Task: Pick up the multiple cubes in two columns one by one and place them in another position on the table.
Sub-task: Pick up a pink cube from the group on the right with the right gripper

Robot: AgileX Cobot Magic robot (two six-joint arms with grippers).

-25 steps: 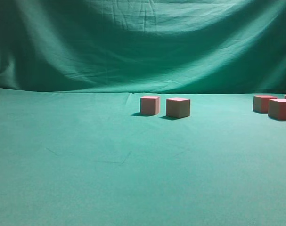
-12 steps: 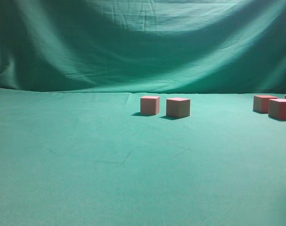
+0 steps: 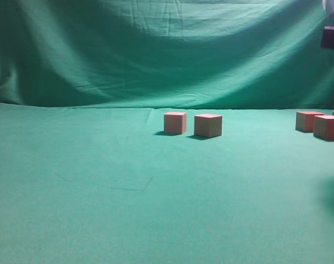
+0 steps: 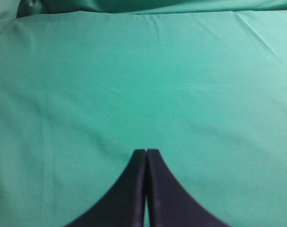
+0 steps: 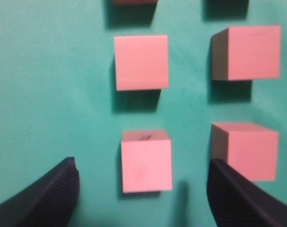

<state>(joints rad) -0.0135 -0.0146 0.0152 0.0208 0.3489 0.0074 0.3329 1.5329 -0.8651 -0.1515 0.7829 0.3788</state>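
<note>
table (image 3: 100, 192): smooth green cloth, wrinkled green backdrop (image 3: 155, 49) hanging behind
pair of cubes (image 3: 208, 125): near table middle, side by side, apart from each other
cube group (image 3: 326, 127): far right of the pair, at table's right edge, cut off by exterior view
right hand (image 5: 143, 189): released, fingers spread wide above the cube group in two columns, nearest left-column cube (image 5: 146, 161) between them, untouched
left hand (image 4: 146, 189): clenched, fingers pressed together, empty, over bare table

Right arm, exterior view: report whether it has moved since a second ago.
Yes. The right arm now shows at the top right corner, in front of the backdrop and above the cubes at the right edge; earlier it was out of frame.
</note>
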